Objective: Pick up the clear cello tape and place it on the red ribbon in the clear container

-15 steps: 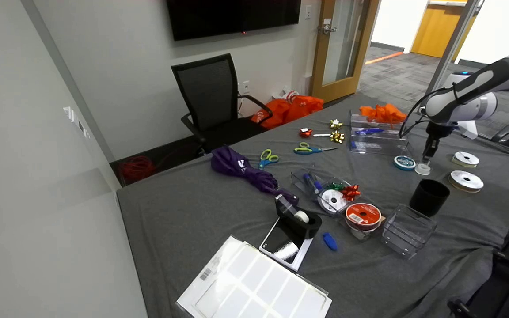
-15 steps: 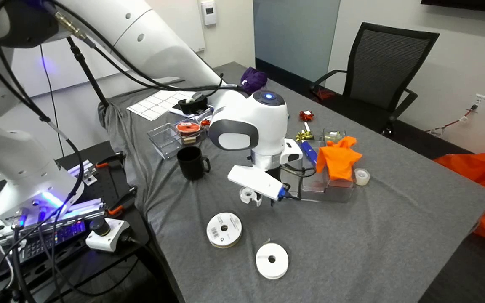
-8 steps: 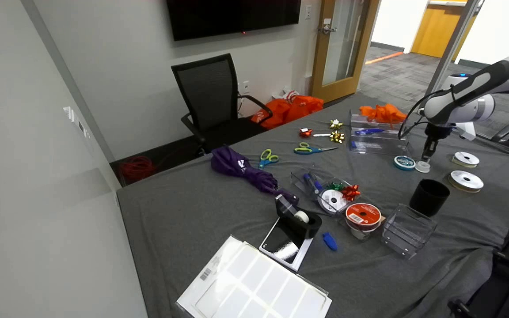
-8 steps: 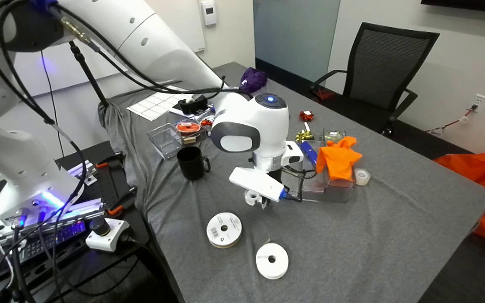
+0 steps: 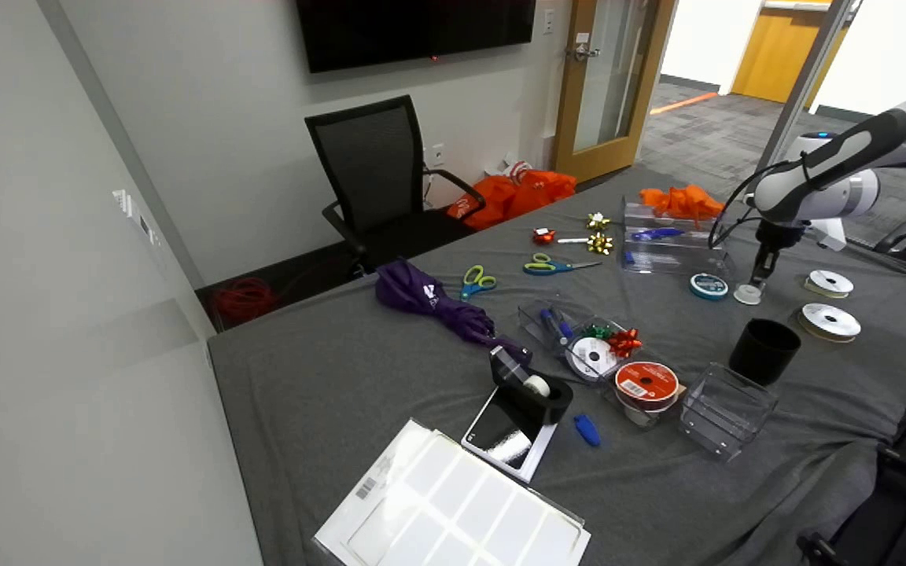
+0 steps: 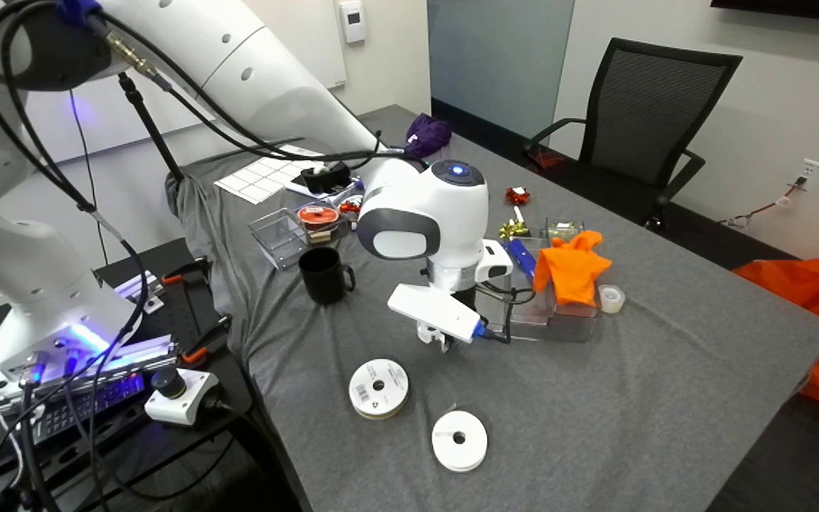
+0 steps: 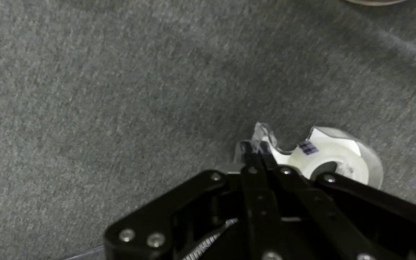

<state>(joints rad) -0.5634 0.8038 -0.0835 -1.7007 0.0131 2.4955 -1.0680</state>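
The clear cello tape [image 5: 747, 295] is a pale roll in a clear dispenser. It also shows in the wrist view [image 7: 334, 152] and in an exterior view [image 6: 429, 333]. My gripper [image 7: 254, 148] points down at the tablecloth; it also shows in an exterior view [image 5: 758, 277]. Its fingertips are nearly together on the clear narrow end of the dispenser. The roll lies to one side, partly covered by the gripper. The red ribbon [image 5: 646, 381] is a spool lying on top in the small clear container [image 5: 643, 417]; the spool also shows in an exterior view [image 6: 317, 215].
A blue-and-white roll [image 5: 708, 286] lies right beside the tape. A black mug [image 5: 764, 350] stands between the tape and an empty-looking clear box [image 5: 728, 409]. Two white spools [image 6: 379, 387] [image 6: 459, 441] lie nearby. A clear tray [image 5: 677, 255] holds an orange heap [image 6: 571, 269].
The gripper has nearly closed. The tape has slid slightly with it, and the blue-and-white roll beside it has been nudged the same way.
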